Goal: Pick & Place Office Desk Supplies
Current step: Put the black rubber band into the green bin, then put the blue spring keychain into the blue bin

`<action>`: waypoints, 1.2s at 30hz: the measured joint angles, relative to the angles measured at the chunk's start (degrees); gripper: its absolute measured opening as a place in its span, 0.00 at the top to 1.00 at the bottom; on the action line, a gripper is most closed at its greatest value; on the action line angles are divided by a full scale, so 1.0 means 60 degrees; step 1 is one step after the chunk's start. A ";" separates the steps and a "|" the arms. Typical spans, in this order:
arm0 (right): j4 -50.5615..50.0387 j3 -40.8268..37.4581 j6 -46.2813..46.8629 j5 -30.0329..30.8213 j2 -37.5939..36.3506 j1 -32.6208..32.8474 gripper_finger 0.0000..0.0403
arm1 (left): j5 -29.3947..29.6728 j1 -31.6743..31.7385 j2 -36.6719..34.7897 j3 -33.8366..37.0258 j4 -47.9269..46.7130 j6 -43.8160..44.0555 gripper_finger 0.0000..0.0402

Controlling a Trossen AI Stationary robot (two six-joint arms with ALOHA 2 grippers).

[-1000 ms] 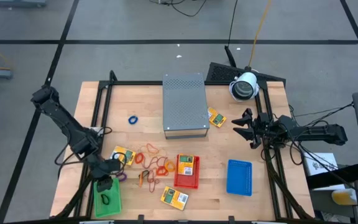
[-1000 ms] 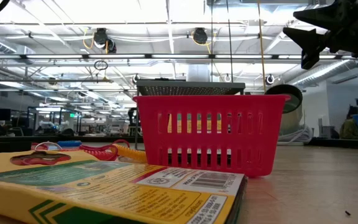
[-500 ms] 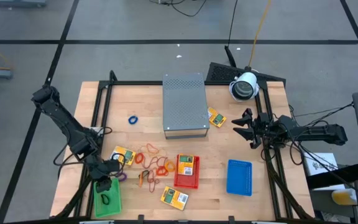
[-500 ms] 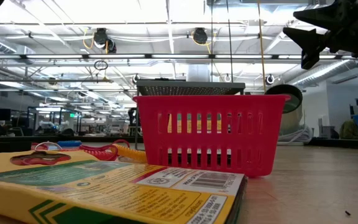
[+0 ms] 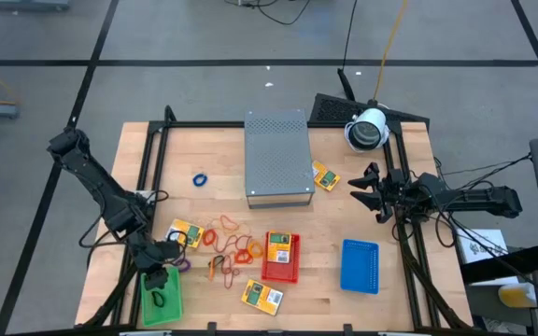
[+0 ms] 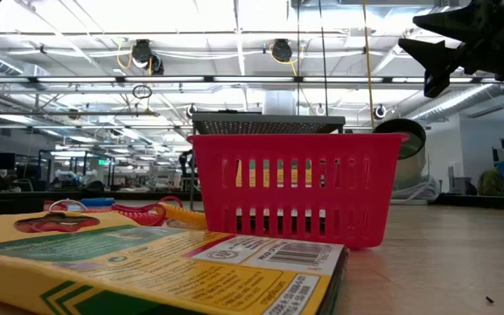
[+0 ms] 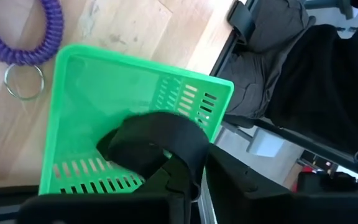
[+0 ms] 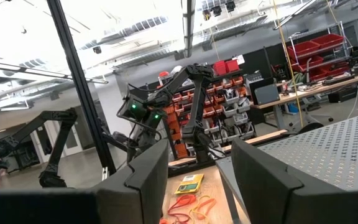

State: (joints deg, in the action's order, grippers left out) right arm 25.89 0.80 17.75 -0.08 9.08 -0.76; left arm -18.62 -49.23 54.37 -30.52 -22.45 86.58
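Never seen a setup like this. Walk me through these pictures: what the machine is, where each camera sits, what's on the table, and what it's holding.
Two dark robot arms work at a wooden table. One camera looks straight down, one sits at table height, and one rides on each wrist.

On the table are a grey perforated box, a red tray with a yellow-and-green packet inside, a blue tray, a green tray, more packets, a pile of rubber bands and a blue band.

The left claw is over the green tray. Its wrist camera shows a dark clip-like piece at its fingertips inside that tray; whether it is gripped is unclear. The right claw waits in the air, open and empty.
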 joint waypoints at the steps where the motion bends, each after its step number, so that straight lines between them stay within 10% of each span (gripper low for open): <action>1: 0.0000 0.0000 0.0001 0.0000 -0.0004 0.0001 0.58 | -0.0052 0.0000 0.0000 0.0000 0.0012 0.0053 0.86; 26: 0.0004 -0.0003 0.0033 0.0000 0.0000 0.0001 0.58 | 0.0669 -0.0690 0.0000 0.0000 0.0574 0.1171 0.63; 36: 0.0007 0.0000 0.0040 0.0000 -0.0001 0.0000 0.58 | 0.3160 -0.0685 0.0000 0.0000 0.0600 -0.0588 0.63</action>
State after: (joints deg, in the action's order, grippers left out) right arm 25.93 0.80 18.00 -0.08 9.08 -0.76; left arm 0.34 -53.34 54.37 -30.52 -18.85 83.05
